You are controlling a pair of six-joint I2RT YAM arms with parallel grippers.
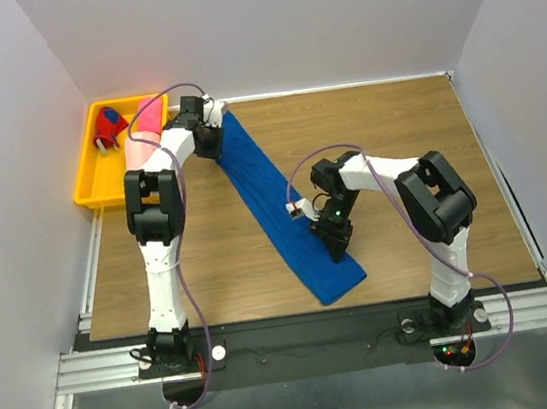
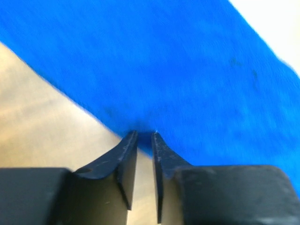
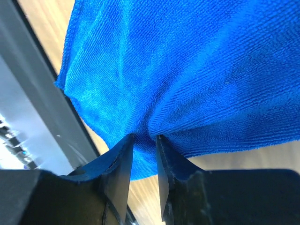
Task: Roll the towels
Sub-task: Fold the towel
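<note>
Soft, light and limp, the blue towel (image 1: 255,182) puckers when pinched; the left gripper (image 2: 144,133) is just over its far edge and the right gripper (image 3: 144,137) nips its near end.

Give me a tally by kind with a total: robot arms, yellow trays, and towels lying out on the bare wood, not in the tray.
Robot arms: 2, the left arm and the right arm
Yellow tray: 1
Towels on the wood: 1, the blue towel
Total: 4
</note>
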